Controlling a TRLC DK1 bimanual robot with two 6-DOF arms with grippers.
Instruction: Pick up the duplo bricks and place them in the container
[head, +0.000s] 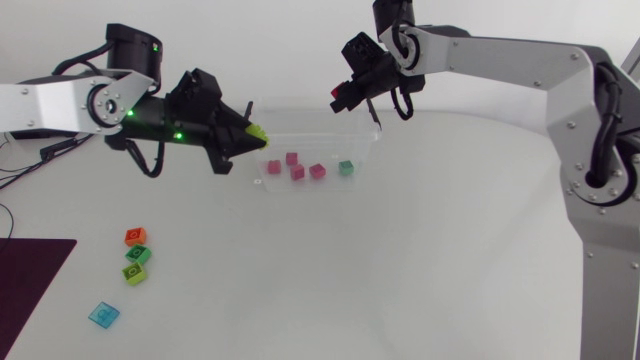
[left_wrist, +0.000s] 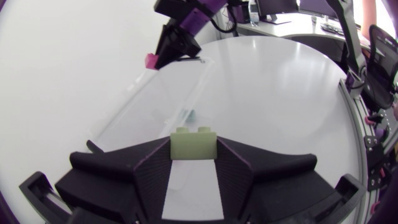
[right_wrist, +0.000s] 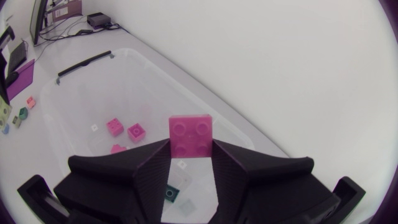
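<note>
While both arms sit over the clear plastic container (head: 371, 150) (left_wrist: 149, 99) (right_wrist: 87, 62), each pair of jaws holds one brick. The left arm (head: 60, 105) comes in from the side and its jaws end at the container's left end. The left jaws are closed partway on a lime-green duplo brick (head: 256, 131) (left_wrist: 194, 144). Both fingers press its sides, studs up, and the brick pokes out past the fingertips. The right arm (head: 520, 65) reaches in from the other side, with its jaws up above the container's far rim. The right jaws clamp a pink duplo brick (head: 338, 96) (right_wrist: 190, 134) (left_wrist: 151, 60) the same way, a finger on each side, studs facing the wrist camera.

Both held bricks are off the counter (head: 450, 250) and neither is in the container.

On the container floor lie four pink bricks (head: 297, 172) (right_wrist: 136, 132) in a loose cluster, plus one teal-green brick (head: 346, 167) (right_wrist: 171, 193) a bit apart toward the right end. The right wrist view shows only three of the pink ones.

Loose bricks sit on the counter, well apart from the container on the left arm's side. An orange brick (head: 136, 237), a dark green brick (head: 139, 256) and a lime brick (head: 134, 273) are bunched close in a short line. A light blue brick (head: 103, 315) sits nearer the front edge. A dark maroon mat (head: 30, 290) lies at the counter's corner beside them.
</note>
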